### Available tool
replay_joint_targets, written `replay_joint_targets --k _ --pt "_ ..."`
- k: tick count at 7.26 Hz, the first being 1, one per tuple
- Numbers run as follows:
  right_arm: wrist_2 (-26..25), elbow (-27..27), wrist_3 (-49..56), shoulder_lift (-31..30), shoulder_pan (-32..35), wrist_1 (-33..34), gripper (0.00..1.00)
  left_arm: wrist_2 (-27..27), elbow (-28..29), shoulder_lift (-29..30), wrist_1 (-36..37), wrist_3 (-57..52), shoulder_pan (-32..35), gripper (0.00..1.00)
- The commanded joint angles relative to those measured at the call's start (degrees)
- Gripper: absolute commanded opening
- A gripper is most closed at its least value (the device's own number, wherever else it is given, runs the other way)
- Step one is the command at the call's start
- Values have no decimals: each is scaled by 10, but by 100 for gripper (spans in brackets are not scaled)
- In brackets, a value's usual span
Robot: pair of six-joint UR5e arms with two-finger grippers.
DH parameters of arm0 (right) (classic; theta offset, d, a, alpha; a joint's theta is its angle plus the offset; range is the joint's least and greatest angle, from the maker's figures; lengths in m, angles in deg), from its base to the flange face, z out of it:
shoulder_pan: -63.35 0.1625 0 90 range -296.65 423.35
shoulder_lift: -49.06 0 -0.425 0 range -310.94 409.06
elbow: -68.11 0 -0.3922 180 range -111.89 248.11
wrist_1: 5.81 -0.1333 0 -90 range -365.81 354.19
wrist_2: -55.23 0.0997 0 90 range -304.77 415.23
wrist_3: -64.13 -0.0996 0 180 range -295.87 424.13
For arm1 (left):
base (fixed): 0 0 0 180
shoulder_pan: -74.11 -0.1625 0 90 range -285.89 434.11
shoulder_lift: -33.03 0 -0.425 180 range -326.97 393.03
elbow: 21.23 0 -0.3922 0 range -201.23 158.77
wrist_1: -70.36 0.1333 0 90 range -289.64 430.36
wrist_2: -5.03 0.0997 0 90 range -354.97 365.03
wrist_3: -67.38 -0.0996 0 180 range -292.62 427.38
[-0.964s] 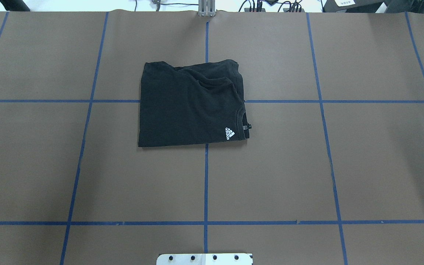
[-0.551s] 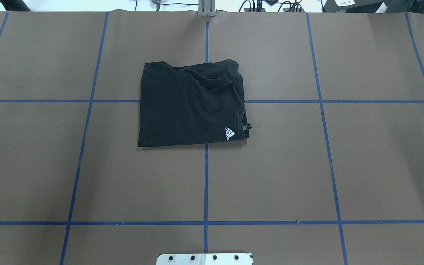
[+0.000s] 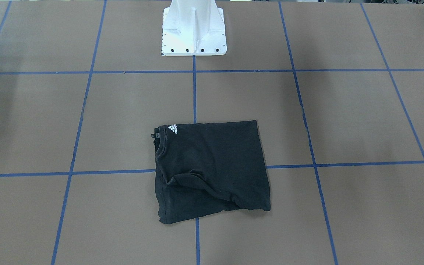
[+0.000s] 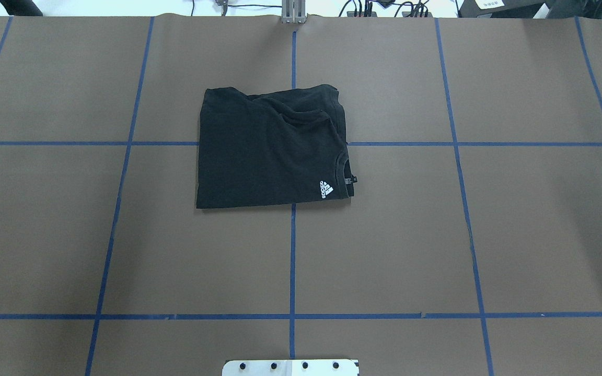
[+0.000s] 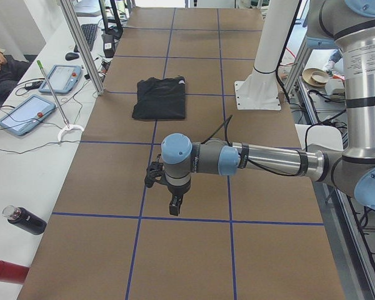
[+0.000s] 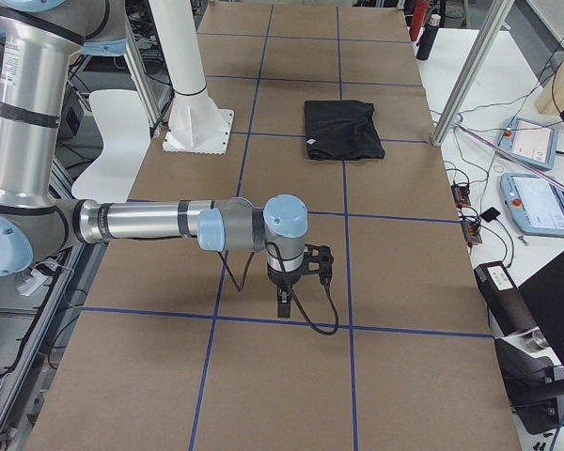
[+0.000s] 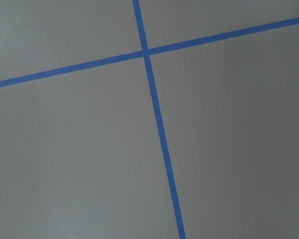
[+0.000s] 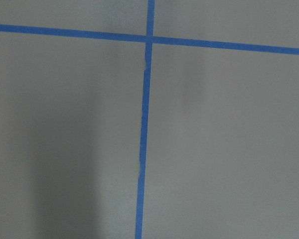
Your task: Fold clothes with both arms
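Folded black T-shirt (image 4: 272,151) flat on the counter (image 4: 437,235) across the centre tape line, same place and shape as one second earlier. Left tool (image 5: 174,205) and right tool (image 6: 282,303) above bare counter, well apart from the T-shirt; finger opening impossible to tell from side views. White pedestal (image 3: 193,29) at the robot's edge, tablets (image 5: 25,115) on the side bench.

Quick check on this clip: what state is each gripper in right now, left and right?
Left gripper: cannot be told, seen only from the side; apart from the T-shirt.
Right gripper: cannot be told either; also apart from the T-shirt.
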Motion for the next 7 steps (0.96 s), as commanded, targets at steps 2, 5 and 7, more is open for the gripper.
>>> replay_joint_targets --k 2,5,7 --pt "0 -1 1 0 0 0 100 0 0 0 0 0 0 100" --pt "0 -1 1 -4 0 0 100 -1 1 0 0 0 1 100" --pt "0 -1 1 -4 0 0 100 0 0 0 0 0 0 100"
